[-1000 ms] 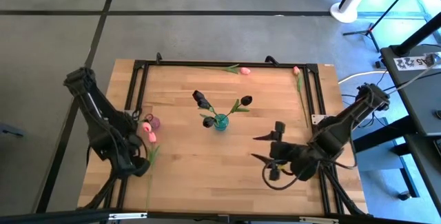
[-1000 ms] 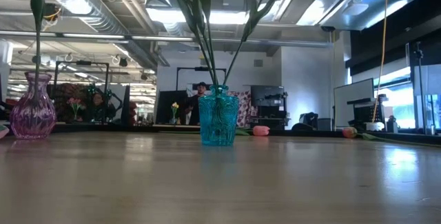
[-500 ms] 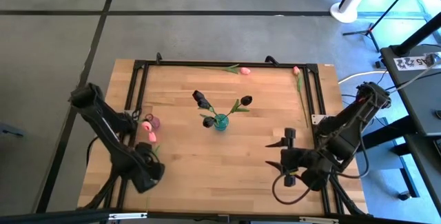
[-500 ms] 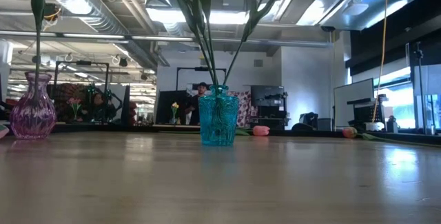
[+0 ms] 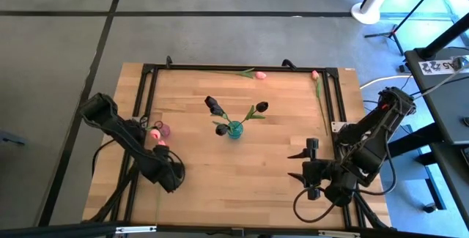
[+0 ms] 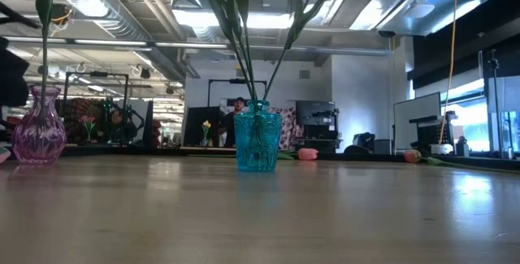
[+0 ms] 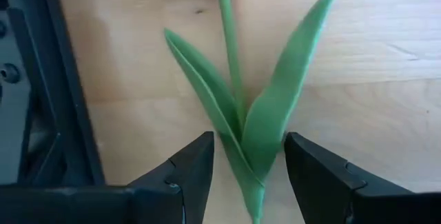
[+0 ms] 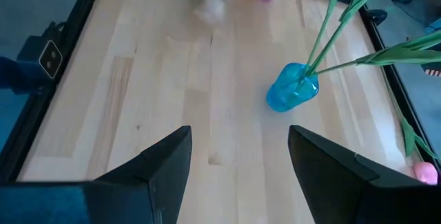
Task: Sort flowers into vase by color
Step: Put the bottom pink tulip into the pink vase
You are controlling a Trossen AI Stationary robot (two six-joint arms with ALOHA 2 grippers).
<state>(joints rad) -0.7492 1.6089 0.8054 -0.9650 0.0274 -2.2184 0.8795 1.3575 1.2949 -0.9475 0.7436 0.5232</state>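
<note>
A pink tulip lies flat on the wood, head by the purple vase, which holds one pink tulip. My left gripper hangs over the lying tulip's stem. In its wrist view it is open, one finger on either side of the stem and leaves, touching neither. The blue vase holds three dark tulips. Two more pink tulips lie at the far edge. My right gripper is open near the table's near right corner, away from all flowers.
A black metal frame runs along the table's left, far and right edges, close beside my left gripper. Bare wood lies between the two grippers. In the low view the purple vase and blue vase stand upright.
My left gripper has swung toward the table's right, down toward the lying pink tulip's stem, and its arm has turned with it. My right gripper has drawn back toward the right and near edges. No flower or vase has moved.
</note>
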